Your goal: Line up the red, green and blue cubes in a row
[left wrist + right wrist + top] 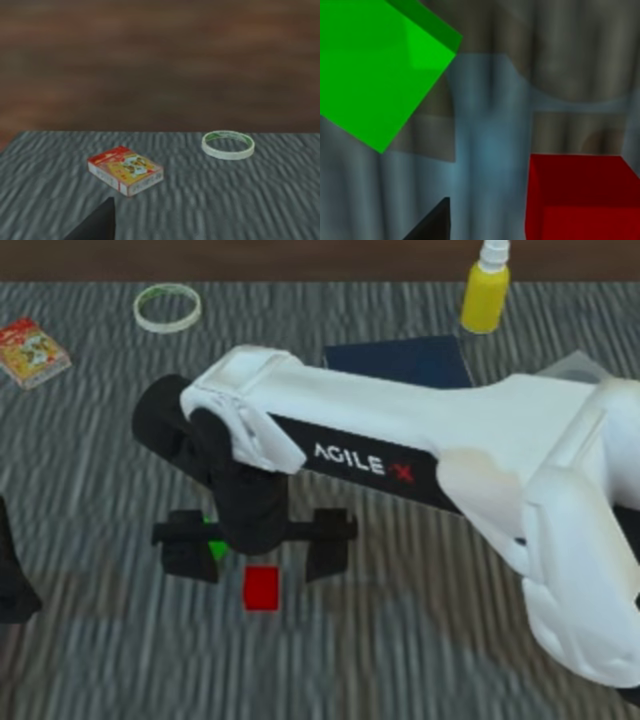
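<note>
A: Green shows first from above: a sliver of the green cube [216,548] peeks out by the left finger of the right gripper [255,558], whose fingers stand wide apart on either side of the black wrist.

B: And the red cube [262,589]?

A: On the grey desk [420,650], just below the gap between the fingers, apart from both. The white right arm reaches in from the right edge, slanting across the desk toward the centre-left. The left gripper [12,585] sits dark at the left edge; I cannot tell how its fingers stand.

B: The left wrist view?

A: One dark finger tip [97,225] low in the picture, a red card box [125,170] and a tape ring [228,144] on the desk, well apart from each other.

B: The right wrist view?

A: The green cube [372,67] looms large and glossy, turned so a corner points toward the red cube [577,197], which sits square-on; a strip of desk lies between them. Only one dark finger tip [432,225] shows there.

B: Anything else from above?

A: A yellow bottle [486,290] and a dark blue book [405,362] at the far edge. I see no blue cube.
</note>
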Controlling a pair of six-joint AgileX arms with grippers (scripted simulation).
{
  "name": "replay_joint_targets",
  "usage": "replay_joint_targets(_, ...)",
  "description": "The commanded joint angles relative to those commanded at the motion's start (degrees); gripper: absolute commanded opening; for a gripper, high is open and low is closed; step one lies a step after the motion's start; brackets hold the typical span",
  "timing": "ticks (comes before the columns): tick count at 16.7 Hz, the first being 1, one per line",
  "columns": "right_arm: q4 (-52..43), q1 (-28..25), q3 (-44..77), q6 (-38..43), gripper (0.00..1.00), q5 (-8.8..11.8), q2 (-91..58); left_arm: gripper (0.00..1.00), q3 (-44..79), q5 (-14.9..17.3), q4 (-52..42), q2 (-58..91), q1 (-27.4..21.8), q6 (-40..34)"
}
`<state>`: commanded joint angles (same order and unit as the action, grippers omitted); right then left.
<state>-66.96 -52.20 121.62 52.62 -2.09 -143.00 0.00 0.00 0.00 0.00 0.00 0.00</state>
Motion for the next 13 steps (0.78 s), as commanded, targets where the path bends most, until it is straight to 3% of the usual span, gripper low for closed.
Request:
replay_joint_targets(7,-1.00,0.03,0.98,0.05,1.00,-0.01,-0.09,1.00,0.00,0.00,0.00,0.00,0.00,0.00)
replay_joint_targets(13,-13.72,-0.52,13.03,0.27,1.00,0.01,0.42,1.00,0.00,0.00,0.00,0.00,0.00,0.00)
